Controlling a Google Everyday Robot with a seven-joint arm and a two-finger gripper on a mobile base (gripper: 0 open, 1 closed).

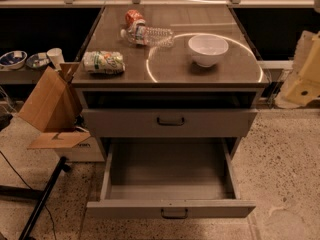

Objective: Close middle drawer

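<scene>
One middle drawer [130,209] gapes wide, well down-left of my claw [305,79] at the right edge; claw's state I cannot tell.

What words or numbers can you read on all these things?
None can be read.
Snack bag: print too blurred.
Water bottle label: too blurred.
Red can: too blurred.
White box under the cardboard: dark print, too small.
Middle drawer: no writing.
The gripper is partly in view.
</scene>
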